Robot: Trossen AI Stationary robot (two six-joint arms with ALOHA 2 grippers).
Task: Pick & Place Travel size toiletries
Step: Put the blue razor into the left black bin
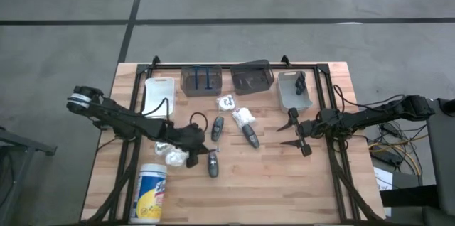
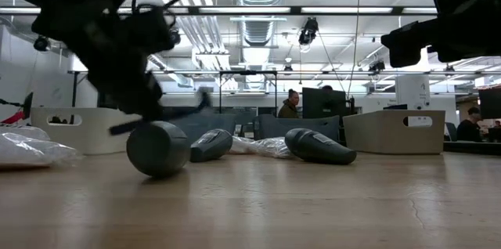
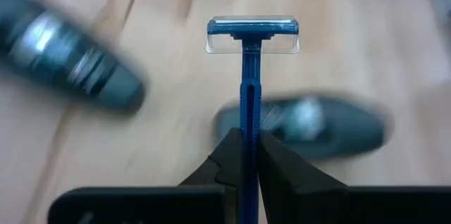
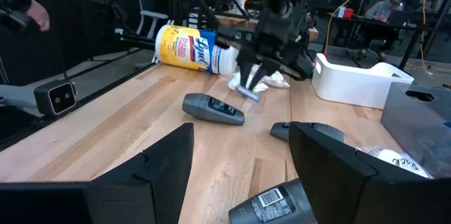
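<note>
The left gripper is clamped on the blue razor, whose head juts ahead of the fingertips. The right gripper stands open, well apart.

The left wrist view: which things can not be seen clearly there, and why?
- Two dark tubes: blurred, labels unreadable.
- Blue razor: lower handle hidden between the left gripper fingers.
- Bins, canister, right arm: outside this view's edges.

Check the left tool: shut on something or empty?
Shut on the razor: the left tool pinches its blue handle between both fingers, head sticking out ahead.
</note>
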